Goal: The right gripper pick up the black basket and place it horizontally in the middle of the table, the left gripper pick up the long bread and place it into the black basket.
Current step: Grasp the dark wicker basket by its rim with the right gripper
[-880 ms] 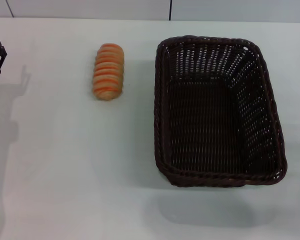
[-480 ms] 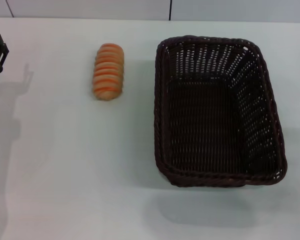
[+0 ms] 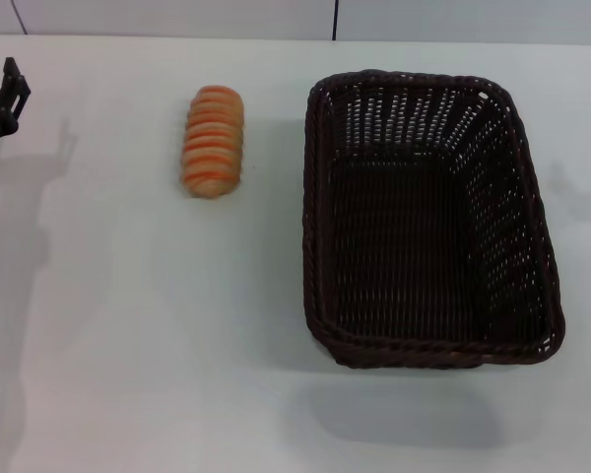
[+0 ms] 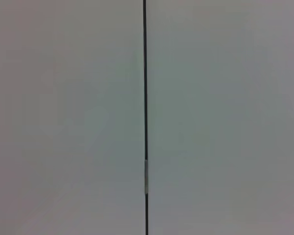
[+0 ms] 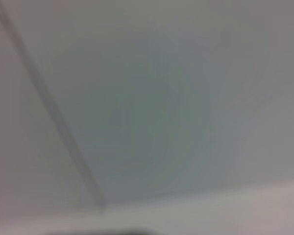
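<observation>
The black basket stands on the white table right of the middle, empty, its long side running away from me. The long bread lies on the table to the basket's left, apart from it, also lengthwise away from me. My left gripper shows only as a black part at the far left edge of the head view, well left of the bread and holding nothing that I can see. My right gripper is out of view. The right wrist view shows a bit of the basket's dark rim at its bottom edge; neither wrist view shows the bread or any fingers.
The left wrist view shows a pale flat surface crossed by a thin dark seam. The right wrist view shows a blurred pale surface with a slanting dark line. A wall with a dark seam runs behind the table's far edge.
My left gripper has moved a little farther away and to the right at the left edge. A faint shadow has appeared on the table right of the basket. Basket and bread have not moved.
</observation>
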